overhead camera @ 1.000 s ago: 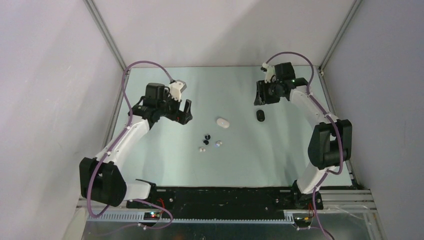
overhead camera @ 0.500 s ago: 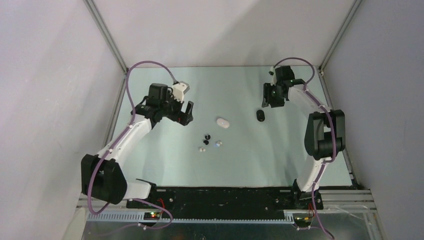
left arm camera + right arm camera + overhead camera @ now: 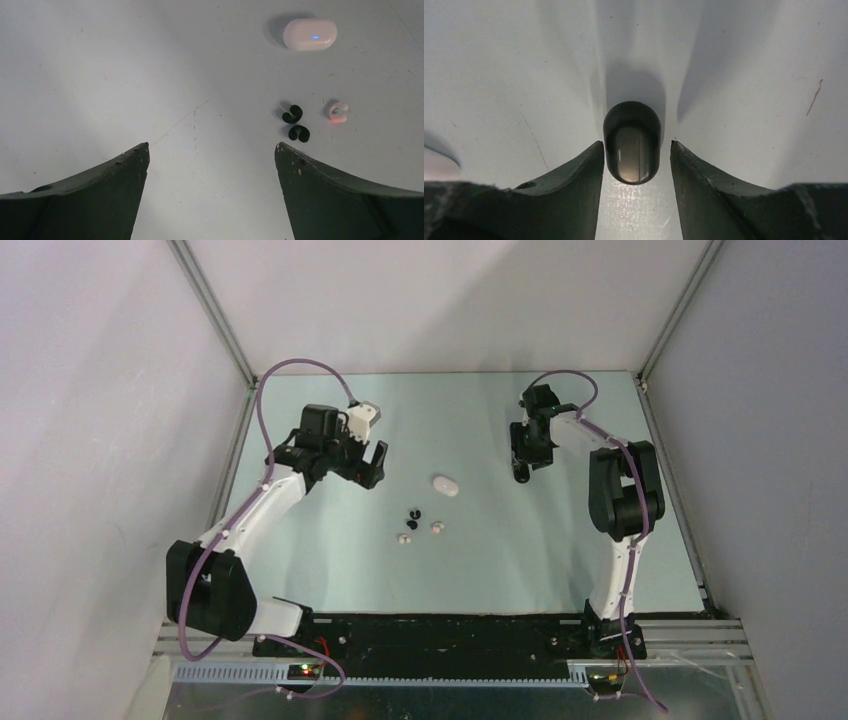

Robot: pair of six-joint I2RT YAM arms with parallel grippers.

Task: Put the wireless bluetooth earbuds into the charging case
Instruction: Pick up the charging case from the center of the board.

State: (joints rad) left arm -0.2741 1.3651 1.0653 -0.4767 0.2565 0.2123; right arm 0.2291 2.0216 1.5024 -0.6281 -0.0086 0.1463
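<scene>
Black charging case (image 3: 632, 142) inside the open right hand (image 3: 636, 146); left hand (image 3: 211, 146) wide open

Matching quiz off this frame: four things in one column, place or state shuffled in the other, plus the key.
1. white case
2. black case
3. black earbuds
4. left hand

A. between the right hand's fingers
B. blue light showing
C. wide open, holding nothing
D. close together, beside a white earbud

Pairs: 1-B, 2-A, 3-D, 4-C
</scene>
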